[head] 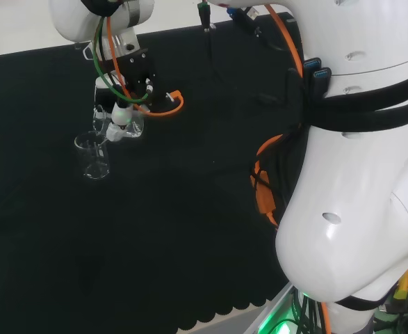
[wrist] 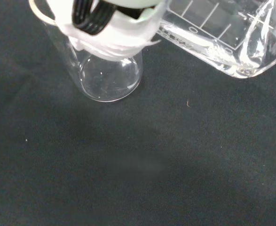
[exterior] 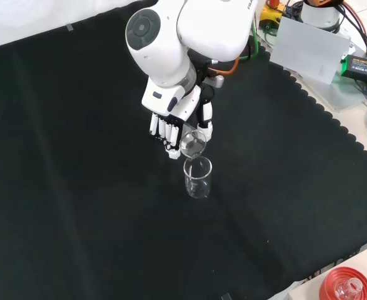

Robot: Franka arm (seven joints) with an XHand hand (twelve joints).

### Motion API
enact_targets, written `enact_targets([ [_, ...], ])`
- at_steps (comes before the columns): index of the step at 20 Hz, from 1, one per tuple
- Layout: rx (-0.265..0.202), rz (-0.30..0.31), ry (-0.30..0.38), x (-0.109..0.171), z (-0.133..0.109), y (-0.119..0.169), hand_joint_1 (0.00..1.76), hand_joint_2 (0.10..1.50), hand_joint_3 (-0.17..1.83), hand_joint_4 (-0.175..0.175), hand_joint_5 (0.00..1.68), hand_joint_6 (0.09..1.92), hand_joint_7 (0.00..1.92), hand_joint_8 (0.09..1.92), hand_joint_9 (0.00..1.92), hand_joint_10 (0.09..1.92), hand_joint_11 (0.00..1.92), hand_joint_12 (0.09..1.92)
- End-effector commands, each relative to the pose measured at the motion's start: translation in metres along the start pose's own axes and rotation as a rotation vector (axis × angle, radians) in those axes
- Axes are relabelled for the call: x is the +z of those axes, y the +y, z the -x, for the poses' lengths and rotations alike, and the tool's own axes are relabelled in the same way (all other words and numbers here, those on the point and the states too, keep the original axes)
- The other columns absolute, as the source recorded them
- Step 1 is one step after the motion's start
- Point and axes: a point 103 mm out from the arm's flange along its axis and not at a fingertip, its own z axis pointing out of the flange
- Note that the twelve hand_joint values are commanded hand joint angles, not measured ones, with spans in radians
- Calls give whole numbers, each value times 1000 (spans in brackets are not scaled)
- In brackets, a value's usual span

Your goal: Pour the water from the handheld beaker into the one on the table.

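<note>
the hand (exterior: 170,115) has its fingers curled round a clear beaker (exterior: 193,143), tipped over so that its mouth leans toward the second beaker (exterior: 197,178) standing upright on the black cloth (exterior: 77,187). in the front view the standing beaker sits just below the held one, their rims close together; whether they touch cannot be told. both stand near the middle of the cloth, well away from its scalloped edge. in the wrist view the tilted beaker (wrist: 222,37) shows its printed scale and the standing beaker (wrist: 109,77) is beside it, partly behind a blurred white part of the hand (wrist: 109,23).
</note>
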Motion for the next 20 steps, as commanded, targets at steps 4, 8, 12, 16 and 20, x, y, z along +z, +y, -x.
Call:
enact_targets([
  [4,4,-8,-41,-8,-4,-6,1284,1047,-175,14,1228,626,1566,87,1073,608,581,1173],
  [8,10,-11,-74,-12,-6,-8,1284,1047,-175,14,1228,627,1566,87,1074,608,582,1172],
  [12,19,-21,-105,-17,-10,-9,1284,1047,-175,13,1227,628,1566,87,1074,607,583,1172],
  [16,22,-29,-125,-19,-14,-10,1283,1048,-175,13,1225,632,1566,87,1074,607,584,1171],
  [20,23,-35,-141,-19,-19,-10,1283,1048,-175,12,1225,633,1566,87,1075,607,585,1170],
])
